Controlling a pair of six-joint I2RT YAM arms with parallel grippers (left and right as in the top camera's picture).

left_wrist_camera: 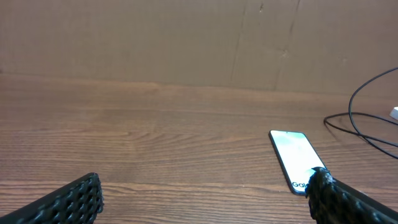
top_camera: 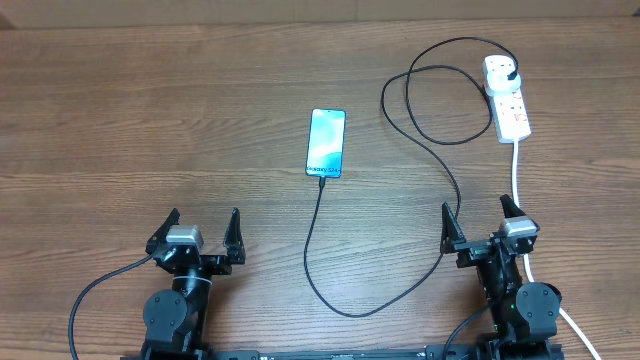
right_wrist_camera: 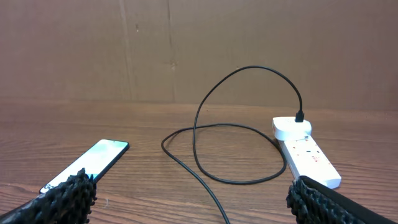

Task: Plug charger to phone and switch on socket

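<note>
The phone [top_camera: 326, 141] lies flat mid-table with its light-blue screen lit; it also shows in the left wrist view [left_wrist_camera: 293, 154] and the right wrist view [right_wrist_camera: 93, 160]. The charger [top_camera: 430, 140], a thin black cable, loops from the phone's near end round to a white adapter on the socket [top_camera: 508, 100] at the far right. In the right wrist view the charger [right_wrist_camera: 205, 112] arcs up into the socket [right_wrist_camera: 308, 155]. My left gripper [top_camera: 200, 232] and right gripper [top_camera: 479, 222] both stand open near the front edge, holding nothing.
A thick white cord [top_camera: 520, 185] runs from the socket toward the front right, past my right arm. A brown cardboard wall [right_wrist_camera: 186, 43] stands behind the wooden table [top_camera: 150, 110].
</note>
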